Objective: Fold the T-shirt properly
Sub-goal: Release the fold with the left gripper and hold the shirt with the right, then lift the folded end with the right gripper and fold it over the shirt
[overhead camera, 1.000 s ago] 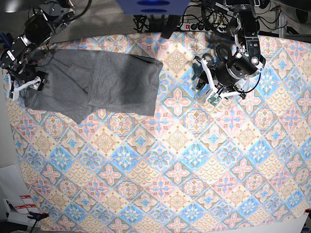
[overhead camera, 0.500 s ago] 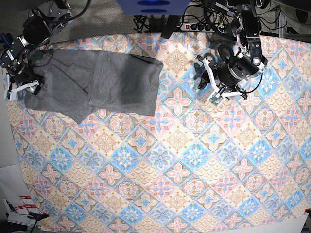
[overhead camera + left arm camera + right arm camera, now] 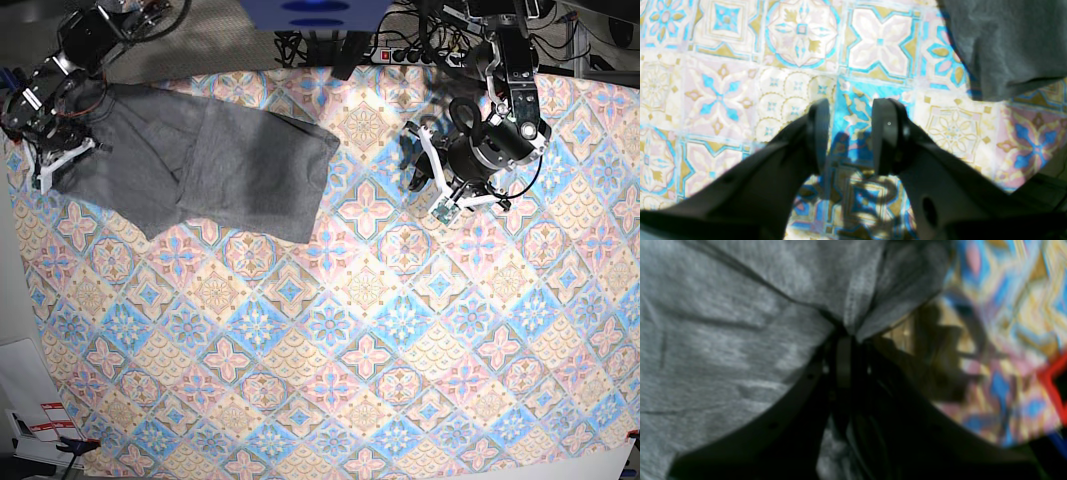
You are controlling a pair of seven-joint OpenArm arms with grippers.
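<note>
The grey T-shirt (image 3: 210, 160) lies partly folded at the back left of the tile-patterned cloth (image 3: 360, 340). My right gripper (image 3: 62, 160) is at the shirt's left edge. In the right wrist view its jaws (image 3: 845, 340) are shut on a bunched fold of the T-shirt (image 3: 723, 340), with creases radiating from the pinch. My left gripper (image 3: 422, 172) hovers over bare cloth to the right of the shirt. In the left wrist view that gripper (image 3: 850, 133) is open with nothing between its fingers, and a corner of the T-shirt (image 3: 1007, 43) shows at the top right.
A power strip (image 3: 405, 55) and cables run along the table's back edge. White papers (image 3: 30, 400) lie off the cloth at the front left. A red object (image 3: 1053, 376) shows at the right edge of the right wrist view.
My right gripper has shut on the shirt's left edge and pulled it toward the back, so that edge has shifted. The left arm has barely moved.
</note>
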